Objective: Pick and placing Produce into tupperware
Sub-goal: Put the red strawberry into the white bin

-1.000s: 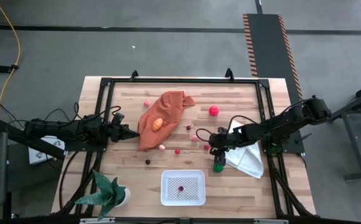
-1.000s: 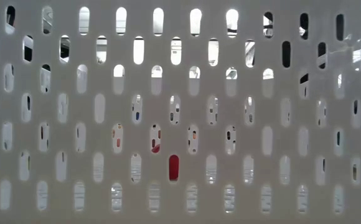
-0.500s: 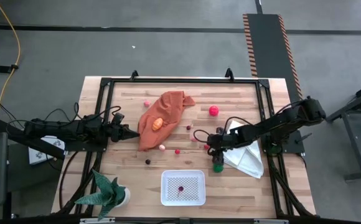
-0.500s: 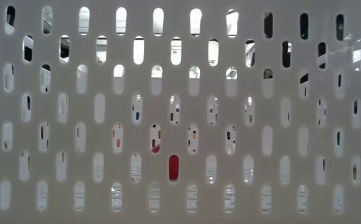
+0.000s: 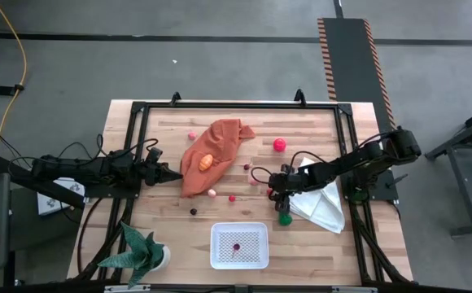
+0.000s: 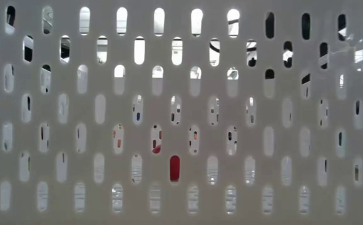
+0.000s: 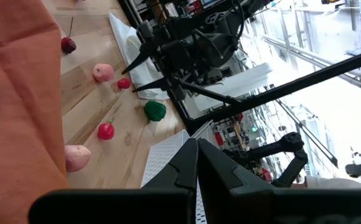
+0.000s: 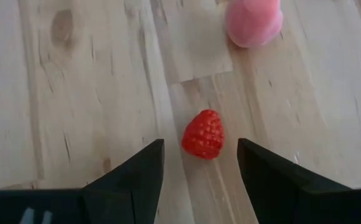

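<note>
We have the left gripper (image 5: 173,176) parked at the left edge of the orange cloth (image 5: 211,150), fingers (image 7: 221,174) pressed together, nothing in them. An orange piece (image 5: 207,161) sits on the cloth, well ahead of those tips. The tupperware (image 5: 239,245) is at the near table edge between the two arms, one dark berry (image 5: 236,246) inside. Our right gripper (image 8: 200,163) is low over the wood with its fingers (image 8: 140,171) about half open and empty; a red strawberry (image 8: 203,134) lies on the table right between the tips, untouched. A pink piece (image 8: 253,22) sits just beyond the fingers. A green piece (image 5: 285,219) lies beside that gripper, the white cloth (image 5: 321,203) under its arm.
</note>
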Controlling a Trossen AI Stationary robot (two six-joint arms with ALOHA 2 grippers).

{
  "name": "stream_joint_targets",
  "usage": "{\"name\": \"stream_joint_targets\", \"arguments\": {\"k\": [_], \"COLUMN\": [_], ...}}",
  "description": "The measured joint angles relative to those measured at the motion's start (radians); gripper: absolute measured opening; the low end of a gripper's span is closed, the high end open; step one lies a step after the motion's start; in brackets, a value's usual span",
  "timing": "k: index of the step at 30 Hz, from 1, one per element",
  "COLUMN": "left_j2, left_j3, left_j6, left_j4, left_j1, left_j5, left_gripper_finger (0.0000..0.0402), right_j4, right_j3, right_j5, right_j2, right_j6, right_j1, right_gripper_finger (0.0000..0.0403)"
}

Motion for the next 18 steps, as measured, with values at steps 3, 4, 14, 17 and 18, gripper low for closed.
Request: {"name": "stream_joint_targets", "arguments": {"k": [3,4,14,17,18], "left_j2": [0.000,0.000,0.000,0.000,0.000], "left_j3": [0.000,0.000,0.000,0.000,0.000], "left_j6": [0.000,0.000,0.000,0.000,0.000], "left_j4": [0.000,0.000,0.000,0.000,0.000], "left_j1": [0.000,0.000,0.000,0.000,0.000], "left_j5": [0.000,0.000,0.000,0.000,0.000], "left_gripper_finger": [0.0001,0.0001,0.0001,0.0001,0.0001], "right_j4": [0.009,0.009,0.015,0.015,0.015], "right_j3": [0.000,0.000,0.000,0.000,0.000], "right_j5": [0.000,0.000,0.000,-0.003,-0.004], "right_j2": [0.010,0.010,0.009,0.009,0.009], "right_j6": [0.000,-0.001,-0.007,-0.008,-0.008], "right_j1": [0.000,0.000,-0.018,-0.018,-0.018], "right_gripper_finger": [0.0195,0.0195,0.0174,0.0162,0.0160]}}
